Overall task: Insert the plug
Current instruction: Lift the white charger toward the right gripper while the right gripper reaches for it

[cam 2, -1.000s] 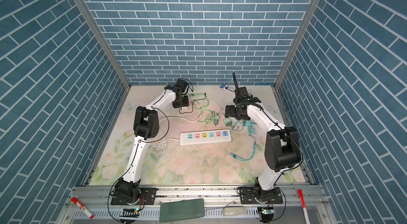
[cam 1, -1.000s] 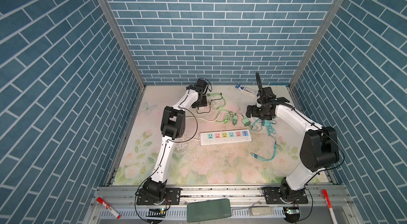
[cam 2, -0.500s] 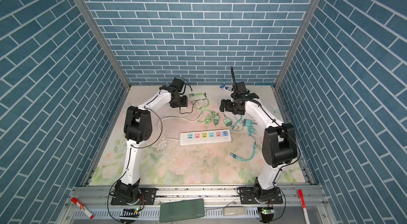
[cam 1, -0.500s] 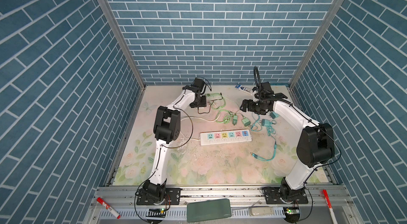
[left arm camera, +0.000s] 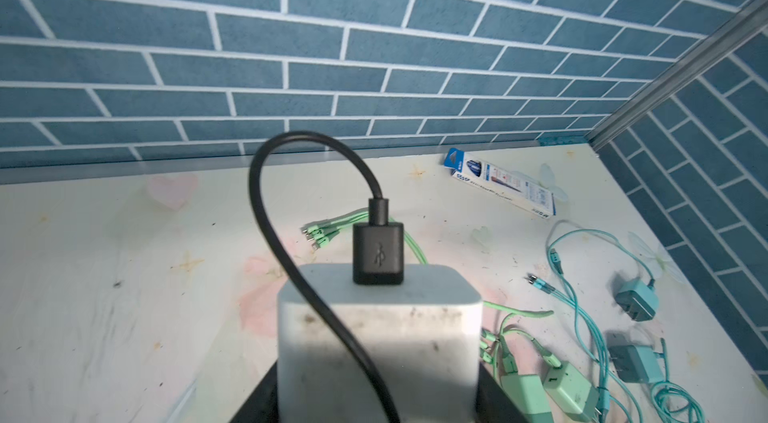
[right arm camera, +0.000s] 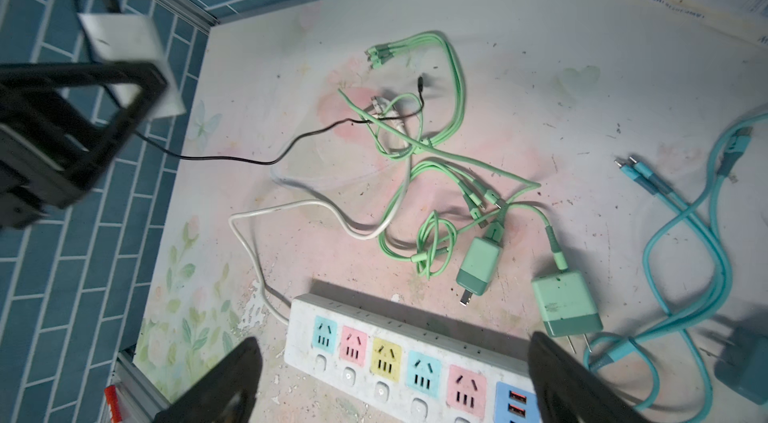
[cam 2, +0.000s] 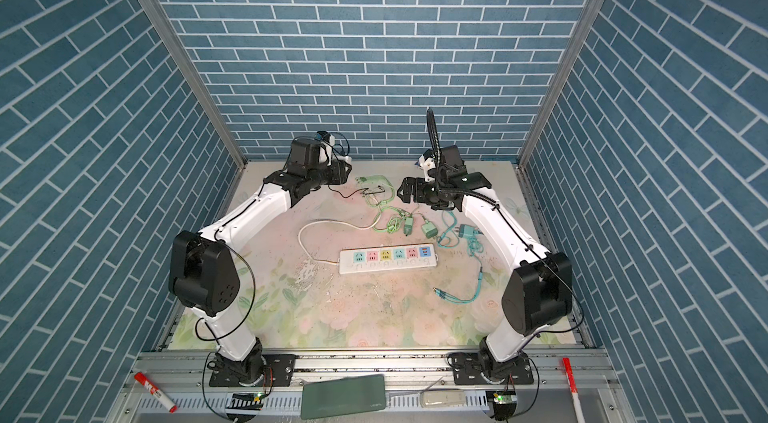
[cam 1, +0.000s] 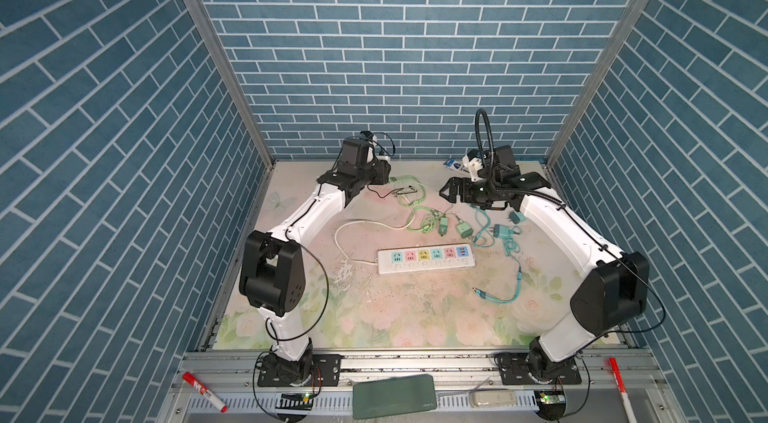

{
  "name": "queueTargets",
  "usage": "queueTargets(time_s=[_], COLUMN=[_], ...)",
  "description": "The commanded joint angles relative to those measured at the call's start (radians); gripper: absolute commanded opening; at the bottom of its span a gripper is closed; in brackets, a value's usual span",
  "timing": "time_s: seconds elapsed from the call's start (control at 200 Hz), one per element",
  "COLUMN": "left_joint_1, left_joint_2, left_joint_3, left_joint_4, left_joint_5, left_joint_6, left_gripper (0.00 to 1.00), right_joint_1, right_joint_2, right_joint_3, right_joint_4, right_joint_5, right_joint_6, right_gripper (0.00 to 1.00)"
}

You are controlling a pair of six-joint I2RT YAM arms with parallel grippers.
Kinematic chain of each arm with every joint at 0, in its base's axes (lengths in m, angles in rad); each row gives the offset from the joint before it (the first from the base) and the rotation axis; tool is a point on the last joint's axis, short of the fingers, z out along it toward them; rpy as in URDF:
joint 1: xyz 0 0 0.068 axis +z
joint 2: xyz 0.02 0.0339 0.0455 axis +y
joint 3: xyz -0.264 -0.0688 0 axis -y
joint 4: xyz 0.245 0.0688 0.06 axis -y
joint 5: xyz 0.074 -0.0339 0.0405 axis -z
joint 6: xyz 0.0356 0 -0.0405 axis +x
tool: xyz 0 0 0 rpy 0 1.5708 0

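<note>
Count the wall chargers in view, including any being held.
5. A white charger gripped in the left hand; two green chargers side by side just beyond the power strip; two teal chargers right of those in a top view. Others may be hidden.

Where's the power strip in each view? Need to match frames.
Both top views: power strip lies mid-table.
Left wrist: not in view.
Right wrist: beside the green chargers, partly cut off.
Shared landmark: green cable tips, visible in all four.
</note>
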Motion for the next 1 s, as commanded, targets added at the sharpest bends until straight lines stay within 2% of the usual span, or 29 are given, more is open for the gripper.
queueTargets(time_s=[0.0,0.14,0.26,0.455,0.55,0.755,0.845,0.995], left_joint_1=[-0.022,-0.041,-0.07,-0.116,-0.116,-0.117,-0.117,-0.12], left_joint_2=[-0.02,0.0,-0.013,-0.042,-0.046,-0.065,-0.074,-0.093], left_joint_3=[-0.065,-0.142,-0.204,-0.293,-0.328,-0.338,-0.344,-0.366], left_joint_4=[0.254,0.442,0.517,0.594,0.638,0.618,0.617,0.619], left_joint_5=[0.105,0.259,0.316,0.323,0.345,0.342,0.348,0.363], left_joint_6=[0.022,0.013,0.022,0.063,0.072,0.1,0.1,0.109], left_gripper=[0.4,0.41,0.4,0.42,0.42,0.42,0.42,0.41], right_joint_1=[0.006,0.006,0.007,0.01,0.028,0.066,0.086,0.098], right_joint_2=[-0.059,-0.097,-0.094,-0.058,-0.017,0.093,0.098,0.119], right_joint_3=[-0.021,-0.049,-0.048,-0.028,0.012,0.119,0.119,0.145], right_joint_4=[0.01,0.02,0.025,0.09,0.091,0.028,0.058,0.058], right_joint_5=[-0.029,-0.047,-0.091,-0.152,-0.173,-0.133,-0.078,-0.081], right_joint_6=[0.026,0.031,0.054,0.118,0.126,0.112,0.1,0.108], right_gripper=[0.99,0.99,0.97,0.86,0.85,0.81,0.81,0.8])
